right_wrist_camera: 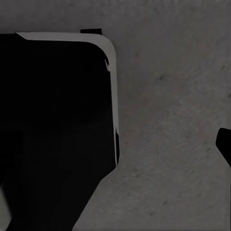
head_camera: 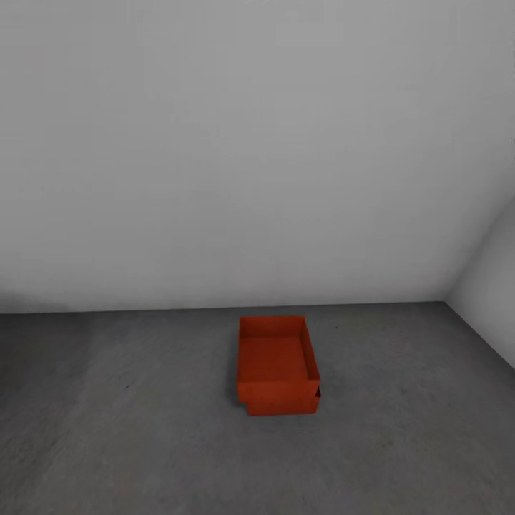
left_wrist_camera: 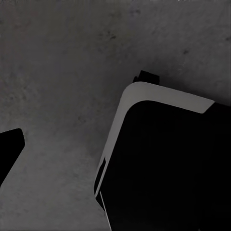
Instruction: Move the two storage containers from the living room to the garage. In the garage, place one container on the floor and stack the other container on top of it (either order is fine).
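Location: you are in a bare garage-type room.
You face plain white walls [head_camera: 250,143] meeting at a corner on your right, over a dark grey, rough concrete-like floor [head_camera: 107,429]; the same mottled grey surface shows under both wrist cameras.

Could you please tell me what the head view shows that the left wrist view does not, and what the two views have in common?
Head view alone: two orange-red storage containers, the upper container stacked on the lower container, standing on the floor near the white wall and a room corner at right.

Left wrist view alone: a close look down at the robot's black body with a light rim, and a dark tip at the picture's edge.

Both: the dark grey, rough floor.
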Tool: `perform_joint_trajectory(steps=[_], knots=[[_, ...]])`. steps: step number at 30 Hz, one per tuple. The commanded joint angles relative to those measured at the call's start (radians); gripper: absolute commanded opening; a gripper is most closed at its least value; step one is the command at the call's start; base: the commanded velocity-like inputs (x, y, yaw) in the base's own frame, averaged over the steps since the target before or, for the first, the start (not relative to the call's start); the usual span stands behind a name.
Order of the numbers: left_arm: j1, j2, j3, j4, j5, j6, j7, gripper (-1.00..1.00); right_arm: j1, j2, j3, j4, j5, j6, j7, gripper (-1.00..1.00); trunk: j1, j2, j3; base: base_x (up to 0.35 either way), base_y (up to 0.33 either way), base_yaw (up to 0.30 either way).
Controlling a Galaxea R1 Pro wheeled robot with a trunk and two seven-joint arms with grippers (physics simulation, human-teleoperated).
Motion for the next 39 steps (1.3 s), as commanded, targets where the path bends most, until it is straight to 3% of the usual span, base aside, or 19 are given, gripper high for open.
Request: perform_joint_trajectory(steps=[1,29,39], knots=[[-0.001,0.000,-0.001,0.000,0.004,-0.003,0.002,1.00,-0.001,0.001,0.008,0.003,-0.005,-0.005,0.000,1.00,0.000,-0.001,0.001,0.000,0.000,0.000],[-0.001,0.000,0.000,0.000,0.005,-0.003,0.002,1.00,-0.001,0.002,0.008,0.003,0.006,-0.005,0.000,1.00,0.000,-0.001,0.046,0.000,0.000,0.000],[-0.001,0.000,0.000,0.000,0.005,-0.003,0.002,1.00,-0.001,0.004,0.008,0.003,0.049,-0.026,0.000,1.00,0.000,-0.001,0.062,0.000,0.000,0.000]])
